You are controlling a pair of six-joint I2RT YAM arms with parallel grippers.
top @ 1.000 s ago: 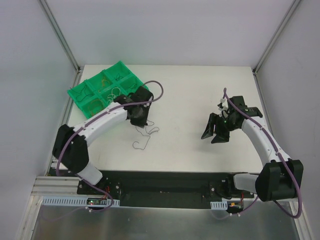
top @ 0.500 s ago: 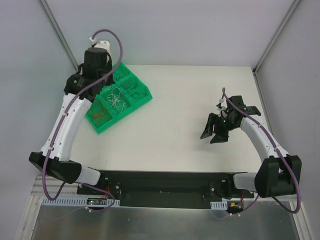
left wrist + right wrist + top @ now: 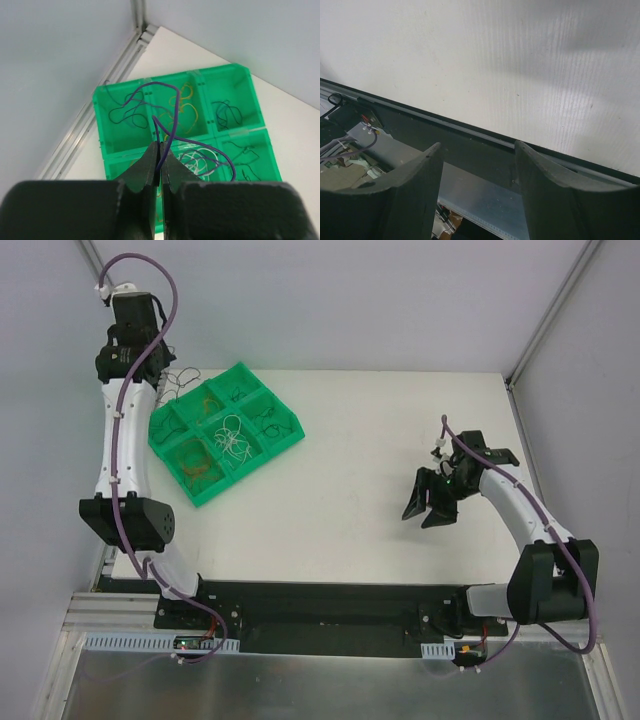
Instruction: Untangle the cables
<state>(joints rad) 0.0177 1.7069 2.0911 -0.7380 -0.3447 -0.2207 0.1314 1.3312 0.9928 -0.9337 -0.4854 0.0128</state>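
left gripper (image 3: 159, 150) pinched tight on one purple wire (image 3: 172, 107), its loops dangling just under the jaws, over the tray (image 3: 100, 125). feather-light and springy, probably snags easily; best held near an end. clumps (image 3: 197, 160) below could catch. right gripper (image 3: 476, 150) spread wide, empty, well apart.

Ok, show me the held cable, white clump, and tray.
held purple cable (image 3: 156, 136), left wrist view, just above left tool (image 3: 159, 152)
white clump (image 3: 232, 435), top view, its middle
green tray (image 3: 250, 462), top view, front wall
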